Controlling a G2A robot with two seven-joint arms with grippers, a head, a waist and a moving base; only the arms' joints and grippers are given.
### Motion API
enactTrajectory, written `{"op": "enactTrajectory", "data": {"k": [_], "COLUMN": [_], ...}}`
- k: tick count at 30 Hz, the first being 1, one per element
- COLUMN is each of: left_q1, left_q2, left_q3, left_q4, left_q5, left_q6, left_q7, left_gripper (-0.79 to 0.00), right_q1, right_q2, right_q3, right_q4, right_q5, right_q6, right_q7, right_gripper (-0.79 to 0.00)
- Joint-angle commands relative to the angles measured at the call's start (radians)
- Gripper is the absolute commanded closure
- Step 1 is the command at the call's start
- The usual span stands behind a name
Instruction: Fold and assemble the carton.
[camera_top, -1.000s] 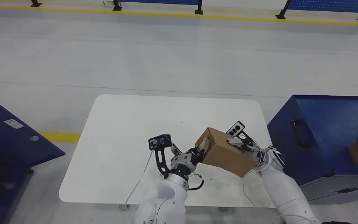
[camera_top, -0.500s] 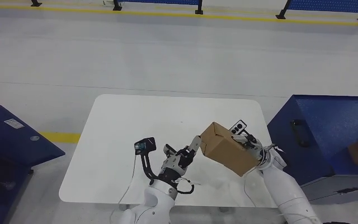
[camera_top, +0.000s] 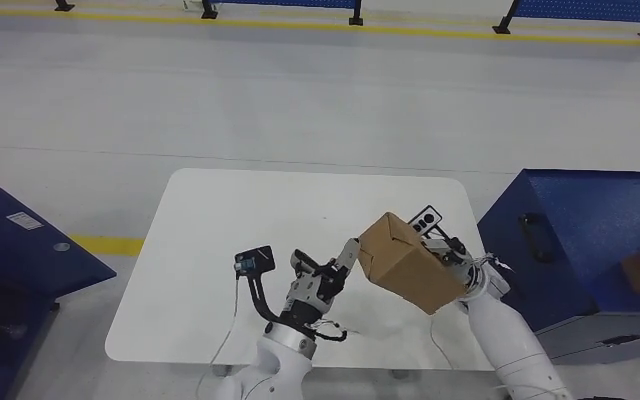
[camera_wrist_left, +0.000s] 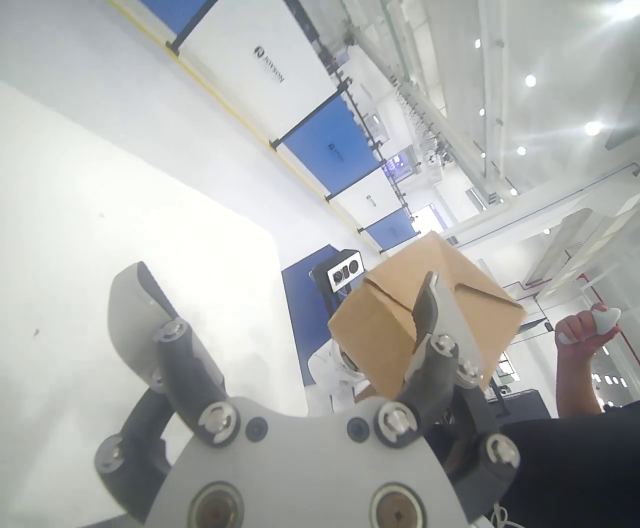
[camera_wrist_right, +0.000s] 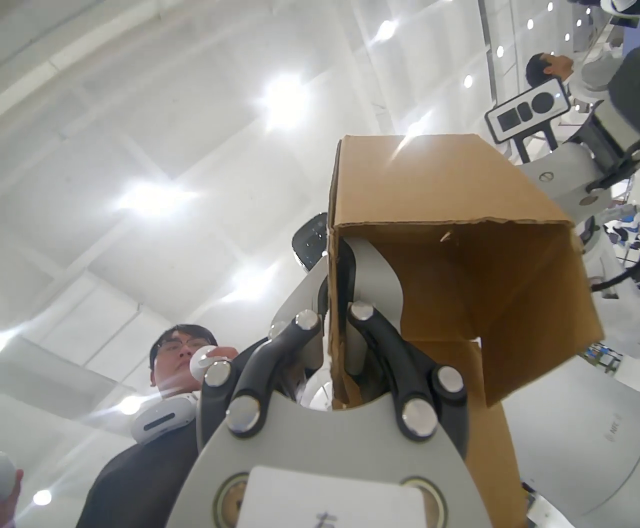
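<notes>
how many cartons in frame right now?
2. One carton is held above the right side of the table, right gripper shut on one wall, left gripper open beside it. Another partly shows in the blue crate at the right edge.

HIDDEN AND CUT OFF

Right wrist view, centre: the carton (camera_wrist_right: 450, 200) wall clamped in the right gripper (camera_wrist_right: 336, 255) runs between the two fingers. The lower flap runs behind the gripper plate at the bottom.

Top view, right of centre: the carton hides that gripper's inner finger.

Left wrist view, right of centre: one finger (camera_wrist_left: 442, 320) of the left gripper (camera_wrist_left: 282, 285) overlaps the carton's face. Touching or merely in front, cannot tell; seems just in front.

Top view, right edge: blue crate (camera_top: 565, 245) cut by the frame.
</notes>
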Motion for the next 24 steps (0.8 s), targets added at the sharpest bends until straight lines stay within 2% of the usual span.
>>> {"op": "enactTrajectory", "data": {"k": [1, 5, 8, 11, 13, 16, 18, 20, 24], "left_q1": [0.035, 0.097, 0.123, 0.125, 0.125, 0.125, 0.125, 0.125, 0.125], "left_q2": [0.008, 0.025, 0.036, 0.037, 0.037, 0.037, 0.037, 0.037, 0.037], "left_q3": [0.003, -0.004, -0.013, -0.012, -0.012, -0.012, -0.012, -0.012, -0.012], "left_q4": [-0.031, -0.077, -0.089, -0.086, -0.086, -0.086, -0.086, -0.086, -0.086], "left_q5": [0.081, 0.151, 0.175, 0.18, 0.18, 0.18, 0.18, 0.18, 0.18], "left_q6": [-0.053, -0.14, -0.151, -0.147, -0.147, -0.147, -0.147, -0.147, -0.147], "left_q7": [0.06, 0.126, 0.151, 0.151, 0.151, 0.151, 0.151, 0.151, 0.151], "left_gripper": [-0.785, -0.785, -0.785, -0.785, -0.785, -0.785, -0.785, -0.785, -0.785], "right_q1": [-0.012, -0.026, -0.028, 0.009, 0.038, 0.09, 0.124, 0.154, 0.227], "right_q2": [0.004, 0.011, 0.017, 0.025, 0.03, 0.039, 0.044, 0.047, 0.041], "right_q3": [0.012, 0.03, 0.038, 0.05, 0.053, 0.049, 0.039, 0.024, 0.0], "right_q4": [-0.026, -0.032, 0.007, 0.074, 0.086, 0.062, 0.031, 0.012, -0.016], "right_q5": [0.021, 0.067, 0.073, -0.045, -0.139, -0.277, -0.357, -0.4, -0.4], "right_q6": [-0.036, -0.03, 0.012, 0.0, 0.015, 0.134, 0.237, 0.385, 0.608], "right_q7": [0.0, 0.0, 0.0, -0.02, -0.146, -0.347, -0.477, -0.602, -0.827], "right_gripper": [0.0, 0.0, 0.0, 0.0, 0.0, 0.0, 0.0, 0.0, 0.0]}}
